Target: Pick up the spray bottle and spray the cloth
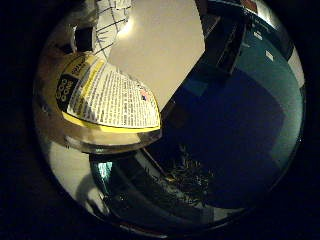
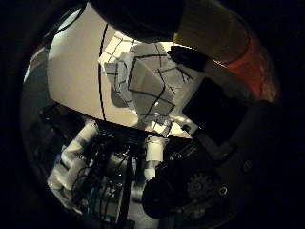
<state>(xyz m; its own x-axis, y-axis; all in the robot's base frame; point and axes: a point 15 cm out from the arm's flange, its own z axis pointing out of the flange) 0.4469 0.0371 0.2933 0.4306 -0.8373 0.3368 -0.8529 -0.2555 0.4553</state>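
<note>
The spray bottle (image 1: 105, 95), pale with a yellow printed label, fills one side of the little finger side palm view, close against the palm. Its orange-tinted body (image 2: 233, 48) also edges the thumb side palm view. My hand (image 2: 143, 176) appears curled round the bottle, with white and black fingers (image 2: 76, 157) reaching in beside it. The cloth (image 2: 143, 81), white with a dark grid pattern, lies crumpled on the white table (image 2: 71, 67), a little away from the palm. A corner of the cloth (image 1: 115, 18) shows beyond the bottle.
The white table (image 1: 165, 45) ends at an edge beside the bottle, with blue floor (image 1: 240, 120) beyond it. A small green plant (image 1: 185, 175) stands off the table. Dark furniture lies past the table edge.
</note>
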